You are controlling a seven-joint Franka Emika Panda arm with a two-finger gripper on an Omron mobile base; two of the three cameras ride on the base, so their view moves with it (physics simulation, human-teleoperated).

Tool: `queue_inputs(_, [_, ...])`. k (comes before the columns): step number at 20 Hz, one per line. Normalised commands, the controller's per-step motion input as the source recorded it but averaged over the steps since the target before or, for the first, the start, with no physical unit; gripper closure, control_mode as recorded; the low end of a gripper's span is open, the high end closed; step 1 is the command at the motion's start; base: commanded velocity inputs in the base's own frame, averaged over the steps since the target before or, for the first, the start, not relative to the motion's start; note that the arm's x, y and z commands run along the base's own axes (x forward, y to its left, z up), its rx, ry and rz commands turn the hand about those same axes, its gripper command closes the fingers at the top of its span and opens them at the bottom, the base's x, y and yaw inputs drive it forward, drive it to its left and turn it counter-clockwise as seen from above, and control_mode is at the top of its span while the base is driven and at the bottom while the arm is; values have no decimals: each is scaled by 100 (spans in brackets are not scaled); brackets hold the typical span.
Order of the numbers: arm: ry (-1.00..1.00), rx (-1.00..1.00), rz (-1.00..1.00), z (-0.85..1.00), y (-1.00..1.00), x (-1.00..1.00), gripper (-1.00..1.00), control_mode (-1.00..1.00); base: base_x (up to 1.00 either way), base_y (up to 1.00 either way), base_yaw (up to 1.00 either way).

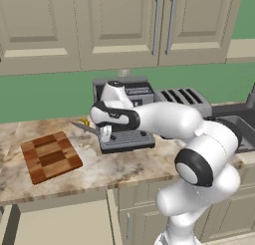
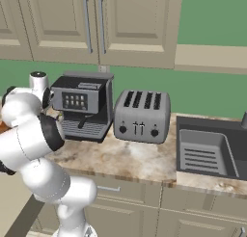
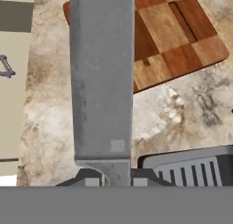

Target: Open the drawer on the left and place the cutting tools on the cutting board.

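- Drawer (image 1: pixel 60 224) sits at far left below the desk (image 1: pixel 94 169) edge, pulled out; beige inside shows from above in left base view.
- Cutting tool, small purple w/ forked arms (image 3: pixel 6 67), lies in the open drawer, at left edge of hand view; not on the board.
- Cutting board (image 1: pixel 51 156), checker wood, lies flat on the desk's left part, just behind the drawer, nothing on it in left base view.
- Grey knife blade (image 3: pixel 102 73): long, flat, runs straight out from the end effector. In hand view it crosses the board's near corner; in left base view its tip (image 1: pixel 83 127) points left toward the board, w/ a gap between them. A small yellow bit sits by it, too small to tell.
- End effector (image 1: pixel 105 134) hangs right of the board, in front of the coffee machine; fingers nearly together, clamped on the blade's narrow base (image 3: pixel 116 180).
- Coffee machine (image 2: pixel 82 103) stands behind the arm, at back of desk.
- Toaster (image 2: pixel 142 115), 4 slots, just right of the coffee machine.
- Sink (image 2: pixel 207 149) at far right, set into the desk.
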Motion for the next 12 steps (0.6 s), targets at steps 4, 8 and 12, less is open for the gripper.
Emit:
queue_inputs(4, [-3, 0, 0, -21, 23, 7, 100, -100, 0, 0, 0])
queue_inputs(8, [-3, -1, 0, -21, 30, 10, 100, -100, 0, 0, 0])
queue_inputs(12, [-3, -2, 0, -19, 33, 12, 100, -100, 0, 0, 0])
